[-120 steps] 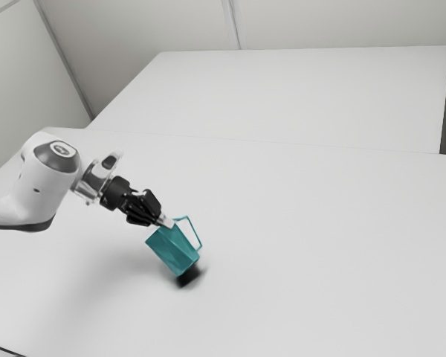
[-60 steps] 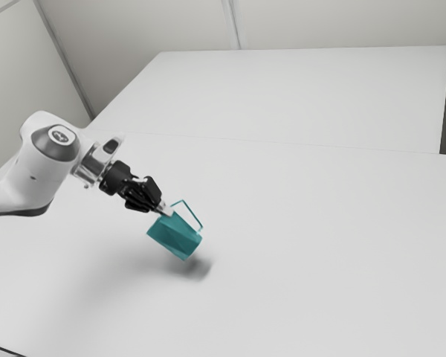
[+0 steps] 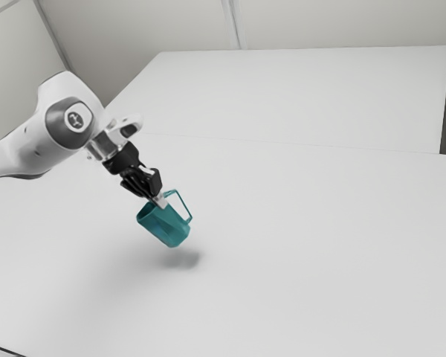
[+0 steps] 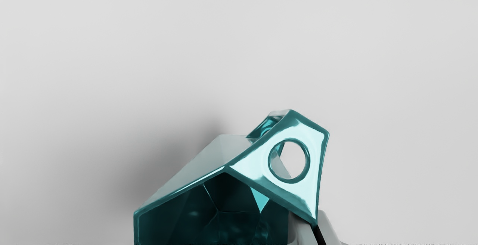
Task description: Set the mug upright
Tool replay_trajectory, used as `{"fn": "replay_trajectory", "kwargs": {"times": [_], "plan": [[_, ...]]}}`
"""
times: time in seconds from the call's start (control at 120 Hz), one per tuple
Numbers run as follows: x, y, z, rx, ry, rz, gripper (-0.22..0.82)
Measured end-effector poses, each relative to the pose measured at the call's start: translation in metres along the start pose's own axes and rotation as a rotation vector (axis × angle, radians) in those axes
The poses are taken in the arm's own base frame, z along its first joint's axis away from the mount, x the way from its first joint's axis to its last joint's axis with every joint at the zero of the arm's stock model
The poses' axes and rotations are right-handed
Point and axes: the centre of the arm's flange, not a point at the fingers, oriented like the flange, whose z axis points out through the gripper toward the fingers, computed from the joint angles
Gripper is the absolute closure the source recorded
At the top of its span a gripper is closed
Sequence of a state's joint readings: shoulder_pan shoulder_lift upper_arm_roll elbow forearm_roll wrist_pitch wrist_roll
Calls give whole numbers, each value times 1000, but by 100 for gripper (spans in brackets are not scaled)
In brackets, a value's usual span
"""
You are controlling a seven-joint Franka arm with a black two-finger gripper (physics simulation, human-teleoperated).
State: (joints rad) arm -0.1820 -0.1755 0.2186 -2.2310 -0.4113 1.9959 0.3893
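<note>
- At the exterior view's lower left corner, a thin dark strip (image 3: 4,349) runs past the edge of my white table (image 3: 320,223).
- My white Franka arm (image 3: 67,119) comes in from the exterior view's left and slopes down over the table.
- The open mouth of the teal faceted mug (image 3: 167,227) faces up and toward the exterior view's left. The mug is tilted, its base lower and toward the exterior view's right, so it is not upright.
- My black gripper (image 3: 160,201) points down at the mug's rim, beside the handle. My jaws are narrow, pinching the mug's wall: in the wrist view one of my pale fingers (image 4: 303,231) is inside the mouth, the other outside.
- By that grip, a shiny teal part with a round hole (image 4: 246,166) adjoins the rim.
- The angular loop handle (image 3: 183,204) stands out on the mug's upper side, toward the exterior view's right.
- Below the mug and apart from it, a soft shadow (image 3: 182,259) lies on the table; I hold the mug clear of the surface.
- Behind the table rises a pale wall (image 3: 342,22).
</note>
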Motion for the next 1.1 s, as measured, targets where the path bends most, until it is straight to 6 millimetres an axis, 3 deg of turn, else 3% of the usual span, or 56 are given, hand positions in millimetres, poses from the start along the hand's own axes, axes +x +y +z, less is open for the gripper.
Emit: {"fn": "replay_trajectory", "kwargs": {"times": [0.208,0.45,0.617,0.983,1.1], "plan": [[8,23,8,132,-53,19,79],[35,45,6,313,-64,27,79],[50,47,16,401,-76,-3,79],[57,43,50,457,-112,-115,79],[60,44,51,474,-103,-143,79]]}}
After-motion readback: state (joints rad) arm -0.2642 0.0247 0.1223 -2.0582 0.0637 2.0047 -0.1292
